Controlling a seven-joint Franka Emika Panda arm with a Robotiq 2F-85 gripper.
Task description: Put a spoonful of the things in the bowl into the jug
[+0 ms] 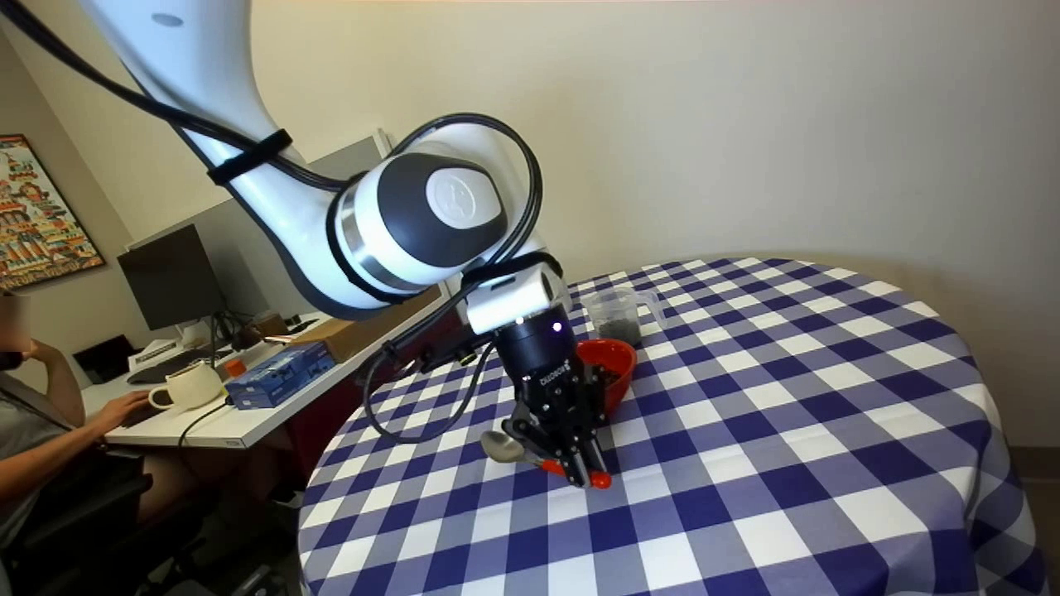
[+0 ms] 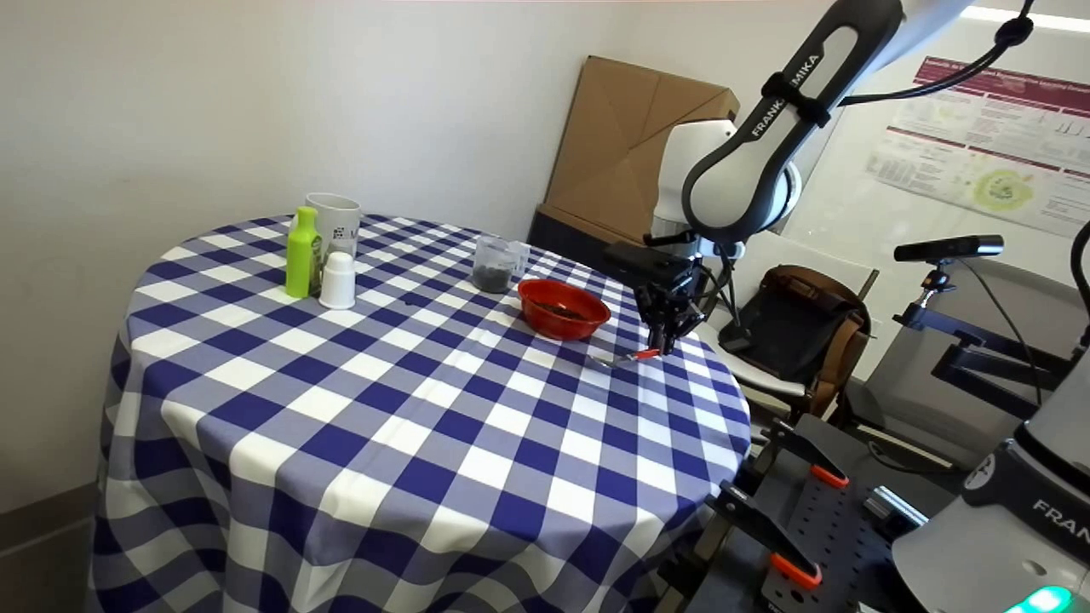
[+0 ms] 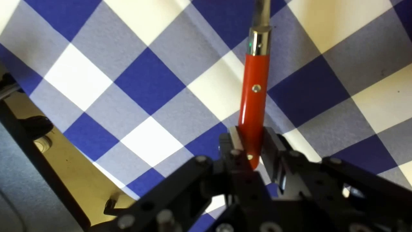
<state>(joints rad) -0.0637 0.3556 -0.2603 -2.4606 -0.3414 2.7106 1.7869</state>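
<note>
Red and silver, a metal spoon (image 3: pixel 256 77) with a glossy, riveted handle runs nearly upright through the upper middle of the wrist view frame, its head cut off by the top edge. At the lower middle, the black metal gripper (image 3: pixel 252 141) has its jaws drawn in on the butt end of that handle, one finger at each side, the gap only as wide as the handle. In an exterior view the spoon's rounded head (image 1: pixel 502 447) points left, low in the frame; whether it touches the blue-and-white checked tablecloth (image 2: pixel 409 409) I cannot tell. Near it, a round red bowl (image 2: pixel 558 330) holding dark bits (image 2: pixel 558 312) sits right of centre in an exterior view. Just up and left of the bowl stands a clear, handled jug (image 2: pixel 490 254), dark matter low inside. Well apart, toward the upper left of that frame, a lime-green bottle (image 2: pixel 300 260), a small white container with a narrower top (image 2: pixel 338 285) and a tall white cylinder (image 2: pixel 341 217) stand close together. At the left of an exterior view, a person (image 1: pixel 50 454) sits at a white desk (image 1: pixel 240 424) bearing a cream mug (image 1: pixel 195 387) and a blue box (image 1: pixel 281 377).
</note>
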